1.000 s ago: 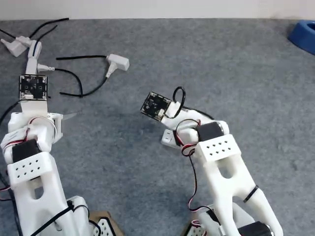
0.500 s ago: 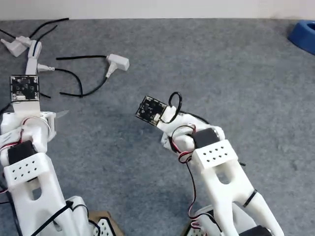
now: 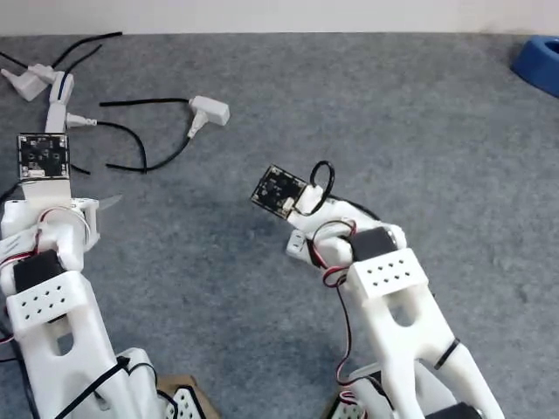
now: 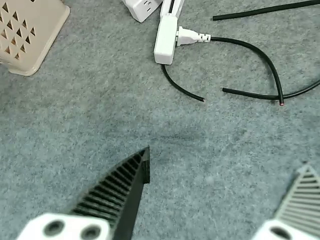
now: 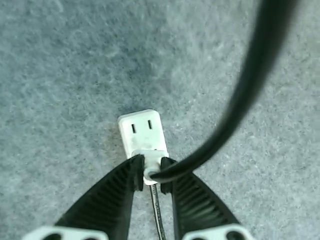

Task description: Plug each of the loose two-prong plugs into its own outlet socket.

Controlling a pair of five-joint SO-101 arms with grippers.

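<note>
The small white socket [image 5: 141,131] lies flat on the grey carpet [image 5: 60,75] with its two slots facing up, and the right gripper [image 5: 151,167] is closed on a white plug with its own thick black cord, held over the socket's rear end. The plug looks like light, hard, smooth plastic, so it should move easily, but it could swivel or slip in the grip, and the springy cord may tug it round. In the high view, a white socket block with a plug [image 3: 210,111] already seated in it lies on the carpet at about eleven o'clock from the right arm, well apart from it, with its own black cord curling away toward eight o'clock. Farther out, toward ten o'clock, another socket block [image 4: 165,40] already has a plug [image 4: 189,35] seated in it, which suggests two pairings are done. The left gripper [image 4: 227,160] hangs over bare carpet short of that pair, its jaws spread wide and holding nothing. A beige perforated basket [image 4: 25,35] stands near that pair, and a blue tub [image 3: 537,61] sits at the two o'clock edge of the table.
</note>
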